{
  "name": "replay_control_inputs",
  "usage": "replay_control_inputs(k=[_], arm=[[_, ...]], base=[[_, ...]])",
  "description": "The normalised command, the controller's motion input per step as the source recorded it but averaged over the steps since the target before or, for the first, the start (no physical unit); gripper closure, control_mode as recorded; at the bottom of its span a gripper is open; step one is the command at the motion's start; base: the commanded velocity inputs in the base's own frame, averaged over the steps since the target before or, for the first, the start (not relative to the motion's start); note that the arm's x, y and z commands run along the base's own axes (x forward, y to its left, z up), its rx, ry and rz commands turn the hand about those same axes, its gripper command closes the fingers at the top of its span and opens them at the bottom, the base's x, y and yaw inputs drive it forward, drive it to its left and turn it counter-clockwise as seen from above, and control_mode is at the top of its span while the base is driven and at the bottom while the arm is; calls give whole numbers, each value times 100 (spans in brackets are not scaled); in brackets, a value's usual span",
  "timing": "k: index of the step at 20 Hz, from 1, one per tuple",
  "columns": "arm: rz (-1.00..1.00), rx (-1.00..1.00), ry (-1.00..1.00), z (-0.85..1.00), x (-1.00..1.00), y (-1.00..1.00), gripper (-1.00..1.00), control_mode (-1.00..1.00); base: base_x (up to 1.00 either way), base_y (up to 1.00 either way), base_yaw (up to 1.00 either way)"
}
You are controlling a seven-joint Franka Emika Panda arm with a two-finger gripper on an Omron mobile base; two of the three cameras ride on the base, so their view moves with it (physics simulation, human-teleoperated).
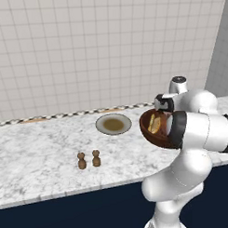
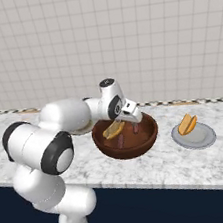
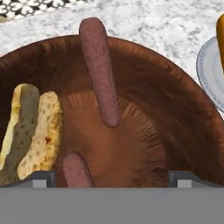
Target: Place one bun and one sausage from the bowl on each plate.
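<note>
Left base view: bowl (image 1: 153, 128) on the tabletop (image 1: 42, 151), brown-centred plate (image 1: 113, 124) at its nine o'clock; right base view: open hand (image 2: 134, 122) over the bowl, bun-bearing grey plate (image 2: 193, 136) at three o'clock; hand view: bun (image 3: 30, 131) at nine, sausage (image 3: 99, 70) at twelve, nothing gripped.

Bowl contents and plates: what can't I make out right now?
- Lower sausage: hand view, lower part hidden by the gripper.
- Bowl: left base view, its right half hidden by the arm.
- Brown-centred plate: right base view, mostly behind the arm.
- Grey plate: hand view, cropped at right.
</note>
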Motion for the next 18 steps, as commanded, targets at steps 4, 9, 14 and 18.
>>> replay_control_inputs(k=[4, 9, 14, 18], arm=[[6, 7, 0, -27, 59, -10, -100, -100], [1, 4, -5, -56, 40, -12, -100, -100], [1, 3, -4, -28, 3, -24, -100, -100], [1, 0, -1, -19, 0, -6, -100, -100]], base=[[0, 0, 0], [0, 0, 0], [0, 0, 0], [0, 0, 0]])
